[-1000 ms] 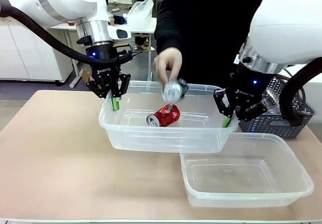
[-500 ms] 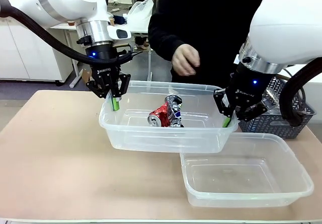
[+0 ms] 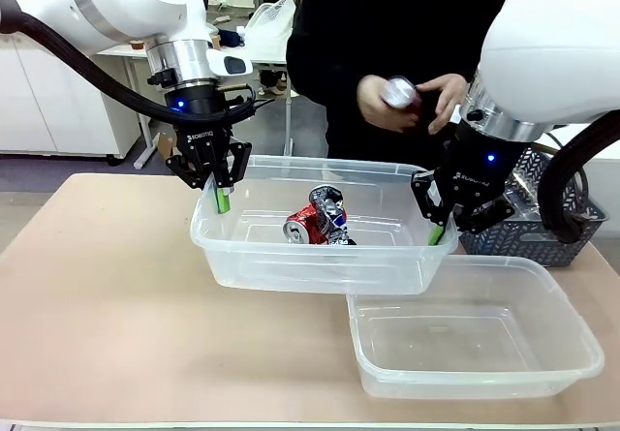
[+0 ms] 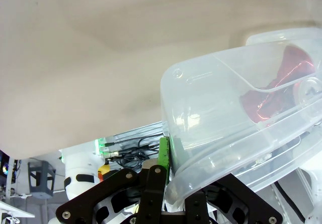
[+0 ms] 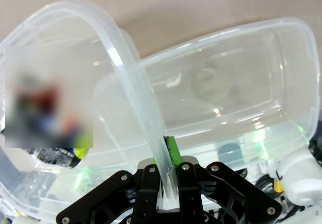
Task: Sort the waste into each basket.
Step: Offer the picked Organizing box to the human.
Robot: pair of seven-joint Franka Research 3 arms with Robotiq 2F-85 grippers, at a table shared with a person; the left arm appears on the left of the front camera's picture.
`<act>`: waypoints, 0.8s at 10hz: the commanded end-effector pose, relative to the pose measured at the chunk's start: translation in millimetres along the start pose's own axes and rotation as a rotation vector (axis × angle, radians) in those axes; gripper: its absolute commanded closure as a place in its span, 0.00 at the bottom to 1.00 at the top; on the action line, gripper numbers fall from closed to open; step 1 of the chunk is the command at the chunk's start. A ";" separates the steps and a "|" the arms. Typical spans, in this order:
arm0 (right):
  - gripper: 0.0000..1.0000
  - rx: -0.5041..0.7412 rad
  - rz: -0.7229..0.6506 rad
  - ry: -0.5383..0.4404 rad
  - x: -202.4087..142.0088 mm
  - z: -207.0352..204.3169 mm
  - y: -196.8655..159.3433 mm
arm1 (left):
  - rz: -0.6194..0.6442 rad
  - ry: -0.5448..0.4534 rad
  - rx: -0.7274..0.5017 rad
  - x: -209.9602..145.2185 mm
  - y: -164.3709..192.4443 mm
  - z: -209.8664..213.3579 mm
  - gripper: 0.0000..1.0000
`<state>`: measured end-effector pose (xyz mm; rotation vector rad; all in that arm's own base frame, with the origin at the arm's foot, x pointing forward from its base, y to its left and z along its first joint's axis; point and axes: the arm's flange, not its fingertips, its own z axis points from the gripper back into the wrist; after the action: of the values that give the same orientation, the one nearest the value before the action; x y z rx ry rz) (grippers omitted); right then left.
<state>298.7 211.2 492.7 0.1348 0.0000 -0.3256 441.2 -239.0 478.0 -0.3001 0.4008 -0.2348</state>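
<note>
From the front, the left gripper (image 3: 221, 197) and right gripper (image 3: 438, 230) each pinch an end rim of the far tub (image 3: 310, 261), one at its left end and one at its right. It appears to hang just clear of the table (image 3: 107, 286), though the clear plastic makes that hard to judge. Inside lie a crushed red can (image 3: 305, 224) and a blue-printed can (image 3: 331, 210), touching. Beyond the tub's far right corner, the person's hands (image 3: 376, 99) grasp a third can (image 3: 399, 92). An empty near tub (image 3: 581, 326) sits at the near right. In the left wrist view, the gripper's green pad (image 4: 164, 151) presses the rim and the red can shows through the wall. In the right wrist view, the jaws clamp a thin edge. The likely risks are a rim slipping from the pads, or one arm moving unevenly, so the tub tilts and the cans roll out.
</note>
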 end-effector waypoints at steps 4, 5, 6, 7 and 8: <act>0.96 0.012 -0.018 0.013 7.0 -1.2 -3.8 | -0.011 0.001 -0.007 -6.3 -1.2 4.8 0.95; 0.96 0.012 -0.018 0.013 7.0 -1.2 -3.8 | -0.011 0.001 -0.007 -6.3 -1.2 4.8 0.95; 0.96 0.012 -0.018 0.013 7.0 -1.2 -3.8 | -0.011 0.001 -0.007 -6.3 -1.2 4.8 0.95; 0.96 0.012 -0.018 0.013 7.0 -1.2 -3.8 | -0.011 0.001 -0.007 -6.3 -1.2 4.8 0.95; 0.96 0.012 -0.018 0.013 7.0 -1.2 -3.8 | -0.011 0.001 -0.007 -6.3 -1.2 4.8 0.95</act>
<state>298.7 211.2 492.6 0.1348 0.0002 -0.3256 441.2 -239.0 478.0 -0.3001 0.4006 -0.2349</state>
